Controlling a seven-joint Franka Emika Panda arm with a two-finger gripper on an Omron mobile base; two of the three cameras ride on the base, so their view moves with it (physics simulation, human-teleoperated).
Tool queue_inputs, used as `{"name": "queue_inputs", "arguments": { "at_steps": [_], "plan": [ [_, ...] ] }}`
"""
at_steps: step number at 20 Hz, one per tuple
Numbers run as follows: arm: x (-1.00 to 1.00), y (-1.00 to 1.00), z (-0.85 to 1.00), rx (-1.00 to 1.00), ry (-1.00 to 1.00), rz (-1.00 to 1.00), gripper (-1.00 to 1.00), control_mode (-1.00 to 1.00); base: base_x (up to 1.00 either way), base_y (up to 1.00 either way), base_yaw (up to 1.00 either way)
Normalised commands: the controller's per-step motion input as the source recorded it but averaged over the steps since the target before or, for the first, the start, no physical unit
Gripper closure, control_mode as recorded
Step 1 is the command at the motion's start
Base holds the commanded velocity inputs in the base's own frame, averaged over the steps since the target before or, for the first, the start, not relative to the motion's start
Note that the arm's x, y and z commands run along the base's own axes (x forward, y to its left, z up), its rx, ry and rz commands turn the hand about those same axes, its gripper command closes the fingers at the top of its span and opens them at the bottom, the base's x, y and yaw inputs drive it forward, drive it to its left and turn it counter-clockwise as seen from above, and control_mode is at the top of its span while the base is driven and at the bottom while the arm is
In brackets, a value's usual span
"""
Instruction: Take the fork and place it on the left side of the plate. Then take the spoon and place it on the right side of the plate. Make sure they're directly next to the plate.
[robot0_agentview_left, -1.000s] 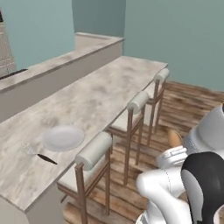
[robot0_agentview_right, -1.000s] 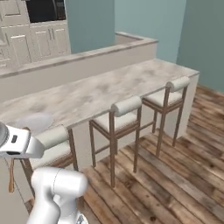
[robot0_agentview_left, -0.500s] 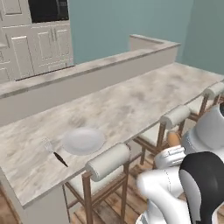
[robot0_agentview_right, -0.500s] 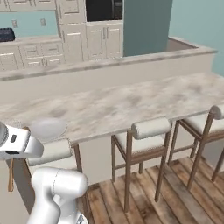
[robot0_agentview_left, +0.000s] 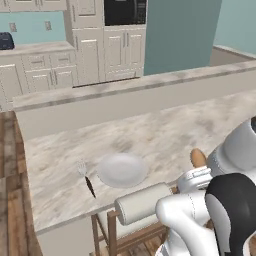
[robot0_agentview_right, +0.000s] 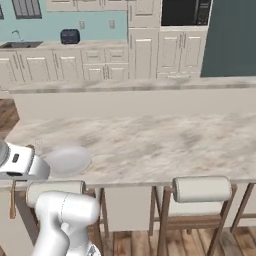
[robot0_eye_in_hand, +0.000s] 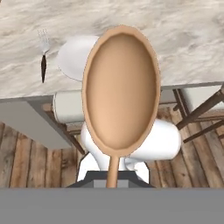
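With the orange-brown wooden spoon (robot0_eye_in_hand: 120, 89) gripped by its handle, the gripper should lower it flat beside the round white plate (robot0_agentview_left: 122, 169)'s right rim, near the marble counter (robot0_agentview_left: 165, 135)'s front edge.

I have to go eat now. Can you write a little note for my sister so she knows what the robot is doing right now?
Pincer: carrying the spoon, bowl end toward the camera in the hand view; the fingertips themselves are hidden.
Fork: lies on the marble counter on the left side of the plate, close beside it.
Plate: near the counter's front edge, above a stool.
Done: fork looks placed.
Left: bring the spoon over the counter and set it right next to the plate's right side.
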Motion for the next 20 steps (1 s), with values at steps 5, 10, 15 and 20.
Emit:
{"name": "queue_inputs", "arguments": {
  "at_steps": [5, 10, 15, 20],
  "plan": [
    [0.0, 0.0, 0.0, 0.0, 0.0, 0.0, 1.0, 1.0, 0.89, -0.29, 0.34],
    [0.8, -0.28, 0.0, 0.06, 0.0, 0.08, 1.0, -1.0, 0.2, -0.08, 0.04],
    [1.0, -0.27, 0.0, 0.05, 0.05, 0.03, 1.0, -1.0, 0.0, 0.0, 0.0],
    [0.96, -0.09, -0.04, 0.0, 0.04, 0.0, 1.0, -1.0, 0.0, 0.0, 0.0]
  ]
}}
